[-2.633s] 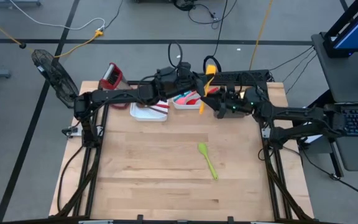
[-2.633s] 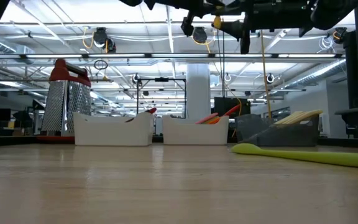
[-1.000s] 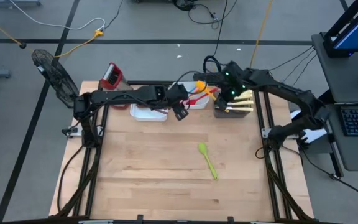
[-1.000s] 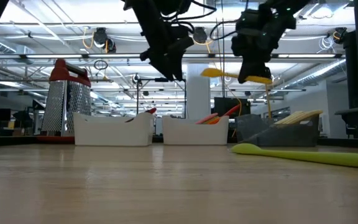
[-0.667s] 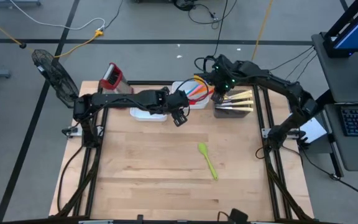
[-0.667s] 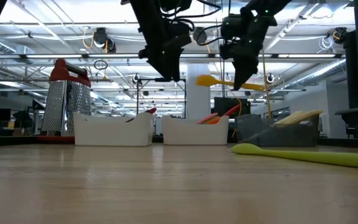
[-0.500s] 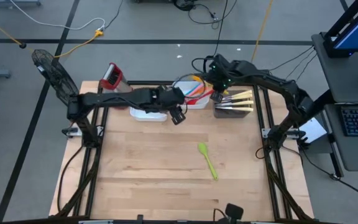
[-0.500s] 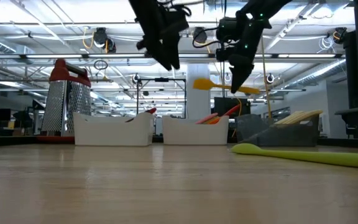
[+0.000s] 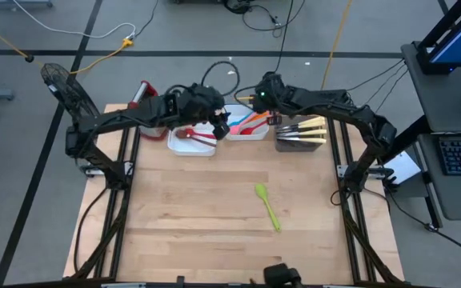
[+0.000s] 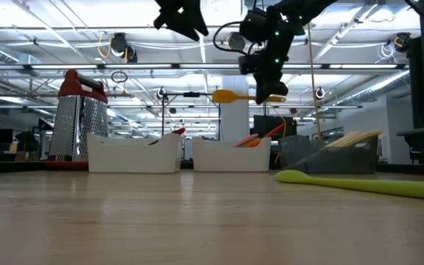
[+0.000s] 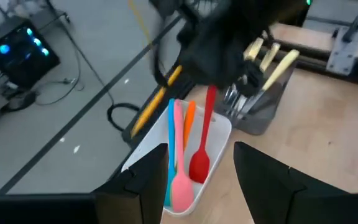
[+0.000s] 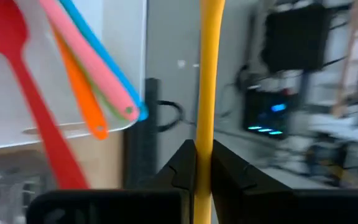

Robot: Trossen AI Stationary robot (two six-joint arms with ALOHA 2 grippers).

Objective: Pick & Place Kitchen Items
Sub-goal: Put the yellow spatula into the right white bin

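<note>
My right gripper [image 10: 269,90] is shut on a yellow utensil [image 10: 234,96] high above the middle white tray [image 9: 246,126]. That tray holds red, orange, pink and blue utensils [image 11: 188,146]. My left gripper [image 11: 201,155] stands open and raised, with nothing between its fingers, near the left white tray [image 9: 192,141]; in the low view my left gripper [image 10: 188,26] shows at the top edge. A red utensil lies in that left tray. A green spoon [image 9: 267,205] lies flat on the table. My right gripper pinches the yellow utensil's handle [image 12: 203,134] between its two fingers, which lie across it. The fingers come from above, slanting down. The utensil hangs about level and clear of everything, its head [image 10: 223,96] pointing toward the table's left.
A dark tray [image 9: 301,136] with pale-handled knives stands at the far right. A red-topped metal grater [image 9: 142,98] stands at the far left corner. The bare wooden table [image 9: 198,208] spreads around the green spoon.
My right gripper has closed on the yellow utensil and carried it toward the table's far side, to above the middle white tray, rolling its wrist; the utensil stays about level. My left gripper has come down and drawn back toward the far left, now open.
</note>
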